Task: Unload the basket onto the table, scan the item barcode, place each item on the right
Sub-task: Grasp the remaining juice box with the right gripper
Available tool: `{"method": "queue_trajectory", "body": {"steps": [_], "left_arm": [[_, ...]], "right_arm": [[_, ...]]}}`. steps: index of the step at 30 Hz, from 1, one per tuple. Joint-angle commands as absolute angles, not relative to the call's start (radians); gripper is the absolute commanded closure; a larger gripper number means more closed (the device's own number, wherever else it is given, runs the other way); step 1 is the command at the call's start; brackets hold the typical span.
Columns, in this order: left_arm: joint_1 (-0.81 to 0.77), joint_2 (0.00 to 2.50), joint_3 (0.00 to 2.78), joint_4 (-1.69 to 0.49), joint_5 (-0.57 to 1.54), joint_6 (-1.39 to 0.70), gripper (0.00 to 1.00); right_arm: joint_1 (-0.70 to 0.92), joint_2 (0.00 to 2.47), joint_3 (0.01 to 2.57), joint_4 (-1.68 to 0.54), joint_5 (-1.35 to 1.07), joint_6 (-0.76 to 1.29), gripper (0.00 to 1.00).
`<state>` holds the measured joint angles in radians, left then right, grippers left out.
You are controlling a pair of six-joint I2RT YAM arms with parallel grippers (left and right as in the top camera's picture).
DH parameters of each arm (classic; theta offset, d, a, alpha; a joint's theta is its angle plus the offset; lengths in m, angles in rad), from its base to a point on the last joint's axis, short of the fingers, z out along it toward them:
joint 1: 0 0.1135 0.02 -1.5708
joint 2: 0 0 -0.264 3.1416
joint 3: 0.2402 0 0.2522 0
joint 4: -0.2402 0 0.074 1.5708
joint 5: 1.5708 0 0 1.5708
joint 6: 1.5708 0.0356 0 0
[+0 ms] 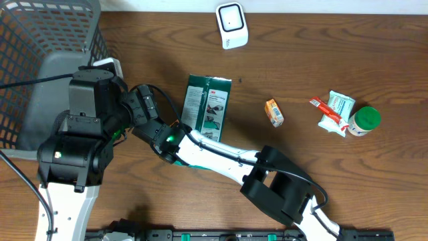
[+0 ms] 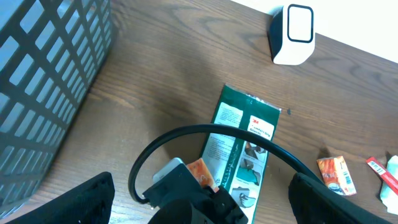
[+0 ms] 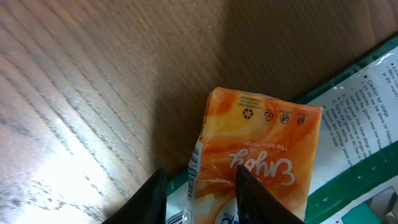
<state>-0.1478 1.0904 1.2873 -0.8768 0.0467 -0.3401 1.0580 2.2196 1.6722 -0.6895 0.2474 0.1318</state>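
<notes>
The right gripper is reaching over the orange packet at its lower edge with part-open jaws, above the table. The green package is lying at the packet's 3 o'clock. The left gripper is hanging wide open, gripping nothing. The white scanner is standing at the packet's 1 o'clock.

A dark brown wooden table is filling nearly every view, its grain running left to right across the overhead frame. Along the top of that frame a pale strip is showing beyond the table's far edge; wall or floor, it cannot be told. A bright glare is washing out the wood at the lower left of the right wrist view.
</notes>
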Motion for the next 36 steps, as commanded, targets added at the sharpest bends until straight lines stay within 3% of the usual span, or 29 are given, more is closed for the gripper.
{"method": "queue_trajectory", "body": {"steps": [1, 3, 14, 16, 18, 29, 36], "left_arm": [[-0.149, 1.09, 1.298, -0.874, 0.051, -0.338, 0.1], [-0.149, 1.09, 1.298, -0.874, 0.051, -0.338, 0.1], [-0.149, 1.09, 1.298, -0.874, 0.051, -0.338, 0.1], [-0.149, 1.09, 1.298, -0.874, 0.051, -0.338, 0.1], [-0.149, 1.09, 1.298, -0.874, 0.051, -0.338, 0.1], [-0.149, 1.09, 1.298, -0.874, 0.051, -0.338, 0.1], [-0.149, 1.09, 1.298, -0.874, 0.051, -0.338, 0.1]], "right_arm": [[1.061, 2.228, 1.652, -0.699, 0.287, 0.133, 0.69], [1.061, 2.228, 1.645, -0.698, 0.287, 0.133, 0.74], [1.06, 2.228, 1.592, -0.69, 0.288, 0.133, 0.73], [1.06, 2.228, 1.581, -0.685, 0.289, 0.133, 0.83], [1.06, 2.228, 1.57, -0.673, 0.302, 0.133, 0.87], [1.06, 2.203, 1.593, -0.677, 0.366, 0.133, 0.71], [1.063, 2.193, 1.595, -0.677, 0.387, 0.102, 0.71]]}}
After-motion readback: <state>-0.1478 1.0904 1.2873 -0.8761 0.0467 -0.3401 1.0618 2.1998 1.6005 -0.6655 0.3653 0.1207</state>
